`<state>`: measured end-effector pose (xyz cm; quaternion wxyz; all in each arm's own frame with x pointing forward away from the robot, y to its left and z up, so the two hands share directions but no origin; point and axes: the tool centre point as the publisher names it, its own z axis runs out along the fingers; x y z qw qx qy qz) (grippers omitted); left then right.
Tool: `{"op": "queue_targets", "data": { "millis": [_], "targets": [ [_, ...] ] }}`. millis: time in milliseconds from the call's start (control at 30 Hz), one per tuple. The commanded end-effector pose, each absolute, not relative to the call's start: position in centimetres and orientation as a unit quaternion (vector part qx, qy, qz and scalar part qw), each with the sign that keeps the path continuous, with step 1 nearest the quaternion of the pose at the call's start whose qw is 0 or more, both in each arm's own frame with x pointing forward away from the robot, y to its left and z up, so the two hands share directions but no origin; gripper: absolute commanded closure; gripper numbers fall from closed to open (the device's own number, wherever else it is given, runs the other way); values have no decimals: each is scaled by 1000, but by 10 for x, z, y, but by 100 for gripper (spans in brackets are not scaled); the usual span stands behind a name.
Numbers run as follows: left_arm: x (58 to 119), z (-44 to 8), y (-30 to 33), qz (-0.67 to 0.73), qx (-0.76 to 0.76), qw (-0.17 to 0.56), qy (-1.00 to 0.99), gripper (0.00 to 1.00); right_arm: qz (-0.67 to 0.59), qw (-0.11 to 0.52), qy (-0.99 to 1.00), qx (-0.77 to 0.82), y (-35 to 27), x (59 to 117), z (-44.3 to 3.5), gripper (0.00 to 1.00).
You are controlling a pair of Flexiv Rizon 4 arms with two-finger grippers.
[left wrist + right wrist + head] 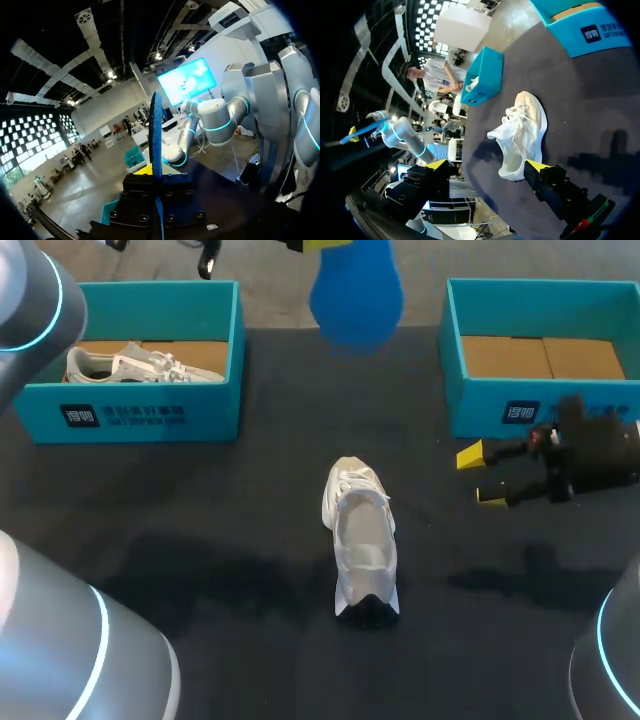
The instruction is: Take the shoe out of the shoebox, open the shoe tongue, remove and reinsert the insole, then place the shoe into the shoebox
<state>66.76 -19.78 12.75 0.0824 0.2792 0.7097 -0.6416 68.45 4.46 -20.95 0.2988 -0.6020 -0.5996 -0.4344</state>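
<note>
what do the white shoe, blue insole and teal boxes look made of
White shoe: soft matte textile, seemingly mesh, with laces; dark sole edge, maybe rubber. Blue insole: thin, matte, likely foam; seen edge-on in the left wrist view. Teal boxes, left and right: cardboard, brown unprinted inside, coated teal outside.

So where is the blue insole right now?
In the head view the blue insole is at the far middle, between the left shoebox and right shoebox. The left gripper holds it up.

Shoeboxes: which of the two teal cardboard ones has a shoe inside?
The teal cardboard shoebox on the robot's left, with a pale sneaker inside; the teal shoebox on the right shows only its bare brown floor.
</note>
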Motion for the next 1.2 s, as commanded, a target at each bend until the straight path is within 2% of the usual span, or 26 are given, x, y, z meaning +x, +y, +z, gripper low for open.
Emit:
{"op": "queue_targets", "data": {
  "millis": [33, 167, 333, 600, 667, 1200],
  "targets": [
    [670, 95, -178, -654, 351, 193, 641, 100, -434, 298, -599, -603, 46, 685, -210, 0],
    [668, 79, -175, -644, 378, 212, 631, 100, -434, 298, -599, -603, 46, 685, -210, 0],
    [660, 42, -179, -585, 422, 278, 634, 100, -434, 298, -599, -603, 46, 685, -210, 0],
    [662, 16, -177, -571, 431, 347, 606, 100, -434, 298, -599, -603, 46, 685, -210, 0],
    [659, 3, -179, -546, 473, 332, 607, 100, -434, 298, -599, -603, 46, 685, -210, 0],
    [659, 3, -179, -546, 473, 332, 607, 100, -434, 298, -599, -603, 46, 685, -210, 0]
  ]
}}
